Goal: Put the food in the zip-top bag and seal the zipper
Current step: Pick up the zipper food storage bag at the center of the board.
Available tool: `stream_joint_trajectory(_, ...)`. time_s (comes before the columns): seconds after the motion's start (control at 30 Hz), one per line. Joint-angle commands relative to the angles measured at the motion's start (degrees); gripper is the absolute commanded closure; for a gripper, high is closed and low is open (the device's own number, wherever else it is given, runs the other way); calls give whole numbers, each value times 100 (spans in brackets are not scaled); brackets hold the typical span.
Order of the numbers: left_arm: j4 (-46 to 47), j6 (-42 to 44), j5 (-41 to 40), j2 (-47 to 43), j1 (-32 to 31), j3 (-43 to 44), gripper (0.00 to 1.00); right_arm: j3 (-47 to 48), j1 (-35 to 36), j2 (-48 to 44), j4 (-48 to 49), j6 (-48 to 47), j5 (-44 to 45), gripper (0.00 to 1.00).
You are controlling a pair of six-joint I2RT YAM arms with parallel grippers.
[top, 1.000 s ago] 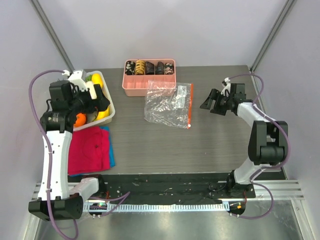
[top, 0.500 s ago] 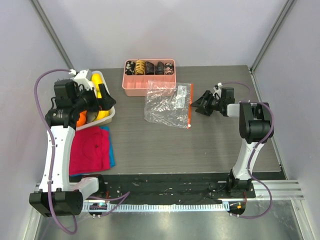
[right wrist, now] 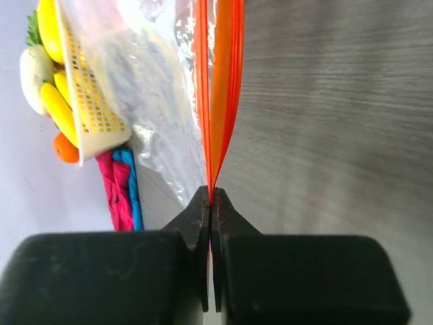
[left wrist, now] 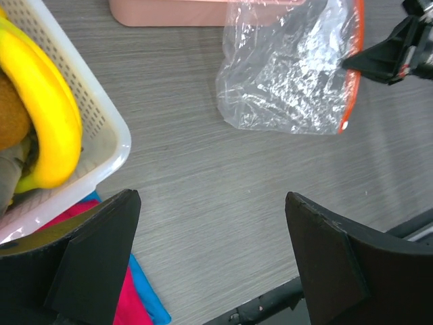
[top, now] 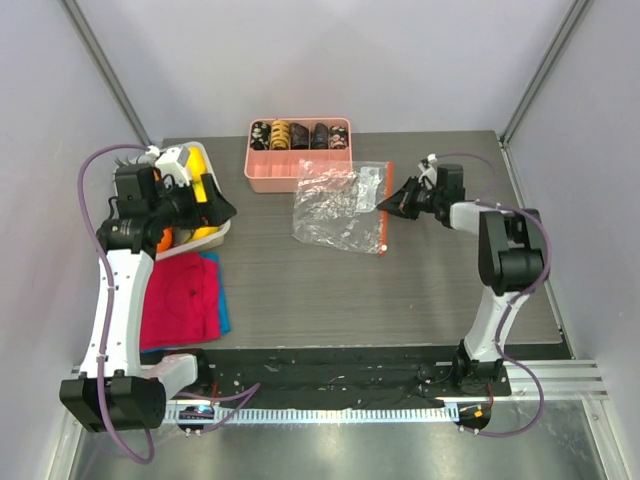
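Zip-top bag [top: 338, 205]: zipper edge held up off the tabletop [top: 300, 285], centre. We log the right tool [right wrist: 210, 203] pinched shut on its zipper [right wrist: 220, 101], presumably to lift the mouth open. Left tool [left wrist: 213, 223] spread wide, empty, beside the white basket [left wrist: 101, 122], where the food [left wrist: 47, 115] lies for pickup

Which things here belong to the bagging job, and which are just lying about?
Job: clear crinkly zip-top bag; its orange-red zipper strip, pinched by the right claw; toy produce in the white plastic basket; open left claw.
Lying about: pink divided tray; red cloth; blue cloth.
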Motion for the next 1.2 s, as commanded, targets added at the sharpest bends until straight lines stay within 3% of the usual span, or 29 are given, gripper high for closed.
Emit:
stream_joint_trajectory(0.0, 343, -121, 490, 94, -56, 133, 9, 166, -206, -1709, -1401, -1190, 457, 99)
stream_joint_trajectory(0.1, 466, -121, 491, 313, -285, 272, 9, 8, -136, -2755, -2052, -1411, 878, 99)
stream_joint_trajectory(0.27, 1010, -235, -194, 866, -1531, 563, 14, -36, 101, -4013, -3046, -1413, 2204, 99)
stream_joint_trajectory(0.5, 2162, -868, -985, 1482, -3225, 818, 14, 324, 673, -4357, -4171, -474, 3585, 99)
stream_joint_trajectory(0.7, 2831, -631, -1968, 1825, -4659, 950, 14, 456, 699, -4156, -4453, 555, 3605, 99)
stream_joint_trajectory(0.8, 2971, -613, -2277, 2105, -5003, 1055, 11, 623, 856, -3980, -4453, 758, 3280, 99)
stream_joint_trajectory(1.17, 3086, -868, -2621, 3056, -5409, 1548, 8, 826, 1376, -3874, -4418, 829, 3587, 99)
